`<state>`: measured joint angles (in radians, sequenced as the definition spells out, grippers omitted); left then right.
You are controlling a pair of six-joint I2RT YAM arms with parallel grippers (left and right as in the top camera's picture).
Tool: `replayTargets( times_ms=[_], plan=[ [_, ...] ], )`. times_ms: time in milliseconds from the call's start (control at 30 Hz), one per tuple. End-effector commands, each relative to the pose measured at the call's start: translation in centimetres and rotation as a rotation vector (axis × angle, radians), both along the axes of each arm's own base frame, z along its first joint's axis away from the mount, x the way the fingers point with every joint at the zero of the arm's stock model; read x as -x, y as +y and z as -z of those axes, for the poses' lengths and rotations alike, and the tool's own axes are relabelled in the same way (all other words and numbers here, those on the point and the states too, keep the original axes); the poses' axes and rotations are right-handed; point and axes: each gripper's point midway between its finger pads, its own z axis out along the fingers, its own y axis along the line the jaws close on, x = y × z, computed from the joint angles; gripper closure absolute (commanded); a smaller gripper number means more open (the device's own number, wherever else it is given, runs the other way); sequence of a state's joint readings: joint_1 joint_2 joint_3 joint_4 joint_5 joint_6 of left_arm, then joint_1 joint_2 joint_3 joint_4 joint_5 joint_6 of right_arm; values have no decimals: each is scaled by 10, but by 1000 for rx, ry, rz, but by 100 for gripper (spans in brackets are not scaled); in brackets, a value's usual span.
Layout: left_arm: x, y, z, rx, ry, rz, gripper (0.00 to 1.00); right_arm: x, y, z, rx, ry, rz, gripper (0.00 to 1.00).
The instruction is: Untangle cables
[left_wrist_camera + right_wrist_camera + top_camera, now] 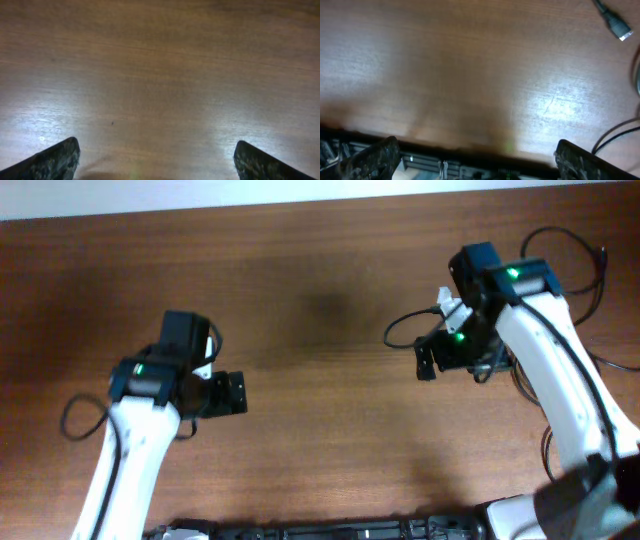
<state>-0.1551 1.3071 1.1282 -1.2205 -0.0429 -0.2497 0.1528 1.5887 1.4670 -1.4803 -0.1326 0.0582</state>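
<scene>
My table is a brown wooden top with fine grain running across it, glossy enough to throw back pale patches of light. The cables lie on it toward my right side as thin black cords in loose curves. In my right wrist view, one plug with a silver tip rests flat on the wood, and two strands cross the lower right corner.
</scene>
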Motion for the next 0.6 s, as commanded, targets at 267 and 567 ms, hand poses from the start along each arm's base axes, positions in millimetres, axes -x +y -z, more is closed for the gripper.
replayTargets(
  times_ms=[267,567],
  plan=[
    [24,6,-76,74,-743,46,1,48,-34,-99,5,-831,91,1],
    [25,6,-75,73,-735,46,1,58,-35,-109,-10,-887,93,1]
  ],
)
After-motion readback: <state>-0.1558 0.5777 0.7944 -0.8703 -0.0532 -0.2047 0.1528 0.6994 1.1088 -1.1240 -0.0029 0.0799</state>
